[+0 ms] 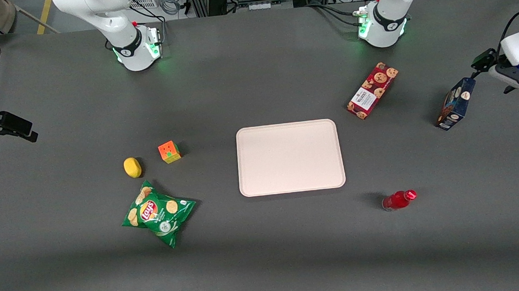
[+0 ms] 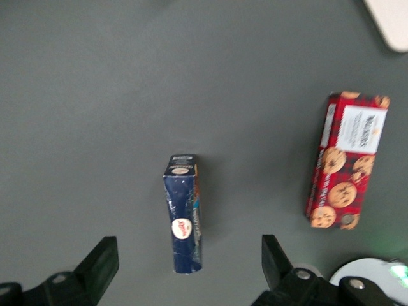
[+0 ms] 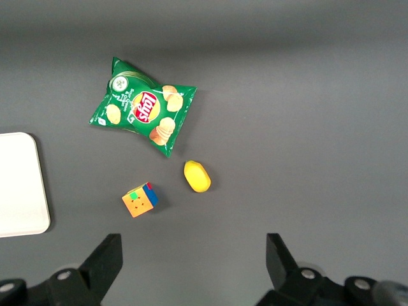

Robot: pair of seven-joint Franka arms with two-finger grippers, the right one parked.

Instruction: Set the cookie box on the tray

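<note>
The cookie box (image 1: 456,104), a dark navy carton with a white round logo, stands on a narrow side toward the working arm's end of the table. My gripper (image 1: 512,72) hangs in the air near that box. The left wrist view looks down on the cookie box (image 2: 183,213), which sits well below my gripper (image 2: 189,247). The fingers (image 2: 102,260) stand wide open and hold nothing. The cream-white tray (image 1: 290,157) lies flat mid-table with nothing on it, and one of its corners (image 2: 392,25) shows in the left wrist view.
A longer red cookie box (image 1: 373,90) lies between the tray and the navy box. A red bottle (image 1: 399,199) stands nearer the front camera. Toward the parked arm's end lie a chips bag (image 1: 158,213), a lemon (image 1: 132,167) and a colour cube (image 1: 169,152).
</note>
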